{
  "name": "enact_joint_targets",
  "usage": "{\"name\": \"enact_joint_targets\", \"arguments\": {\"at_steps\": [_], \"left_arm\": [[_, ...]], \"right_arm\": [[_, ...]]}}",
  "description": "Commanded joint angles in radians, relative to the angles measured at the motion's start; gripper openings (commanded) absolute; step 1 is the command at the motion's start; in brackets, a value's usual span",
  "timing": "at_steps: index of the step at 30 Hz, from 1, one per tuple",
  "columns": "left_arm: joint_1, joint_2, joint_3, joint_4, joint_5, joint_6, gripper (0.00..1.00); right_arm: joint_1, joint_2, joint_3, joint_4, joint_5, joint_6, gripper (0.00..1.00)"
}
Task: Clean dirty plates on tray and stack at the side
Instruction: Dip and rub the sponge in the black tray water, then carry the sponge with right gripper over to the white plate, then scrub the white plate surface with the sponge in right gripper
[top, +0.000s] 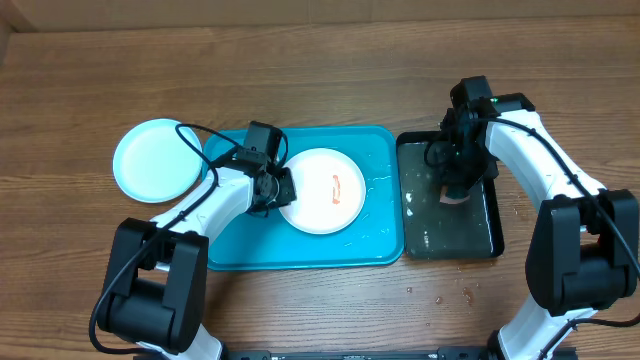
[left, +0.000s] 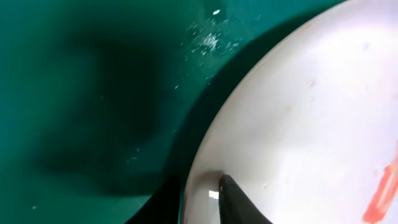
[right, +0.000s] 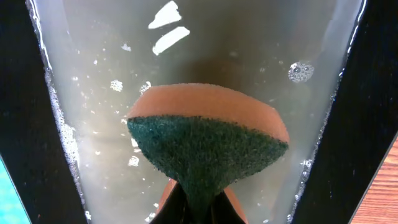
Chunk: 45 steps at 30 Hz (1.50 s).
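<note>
Left pincer (top: 283, 190) is pressed onto the near rim of the white plate (top: 322, 190). In the left wrist view one finger is on top and the other under the edge, so I read it as pinching the rim. The plate lies flat on the turquoise tray (top: 240, 252) and stretches away from that pincer toward the right arm. The orange-red smear (top: 335, 188) sits past the plate's middle, uncleaned.

Right pincer (right: 196, 208) is clamped on a sponge (right: 208, 143), green scrub face to the camera. It is in or just above the murky water (right: 217, 43) of the black tray (top: 492, 240) directly beneath; can't tell which.

Light blue plate (top: 155, 160) rests off the tray, on the side of the left pincer away from the white plate.

Step, my call: wetting the sponge while I steady the plate. Next I lift the sponge, carry it across to the smear and scrub, with the left grip firm so the plate doesn't slide.
</note>
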Motion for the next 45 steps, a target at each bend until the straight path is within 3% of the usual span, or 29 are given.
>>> {"name": "enact_joint_targets", "arguments": {"at_steps": [1, 9, 13, 16, 19, 26, 32, 45], "left_arm": [[0.003, 0.021, 0.007, 0.008, -0.002, 0.020, 0.04], [0.010, 0.021, 0.006, -0.037, 0.089, -0.011, 0.04], [0.013, 0.021, 0.007, 0.000, 0.117, -0.005, 0.19], [0.016, 0.021, 0.007, 0.026, 0.096, -0.006, 0.04], [0.016, 0.021, 0.007, 0.030, 0.099, -0.007, 0.04], [-0.019, 0.022, 0.006, -0.011, 0.151, -0.015, 0.04], [-0.068, 0.022, 0.006, -0.008, 0.127, -0.065, 0.04], [-0.079, 0.023, 0.006, -0.006, 0.101, -0.093, 0.04]], "right_arm": [[0.000, -0.034, 0.029, 0.003, 0.011, -0.024, 0.04], [0.004, -0.034, 0.065, -0.030, 0.037, -0.024, 0.04], [0.005, -0.034, 0.132, -0.087, 0.076, -0.024, 0.04], [0.007, -0.034, 0.171, -0.124, 0.076, -0.024, 0.04], [0.008, -0.034, 0.192, -0.140, 0.063, -0.024, 0.04], [0.022, -0.034, 0.238, -0.152, -0.188, -0.009, 0.04], [0.084, -0.034, 0.291, -0.135, -0.418, 0.094, 0.04], [0.366, -0.032, 0.215, -0.053, -0.101, 0.254, 0.04]]}}
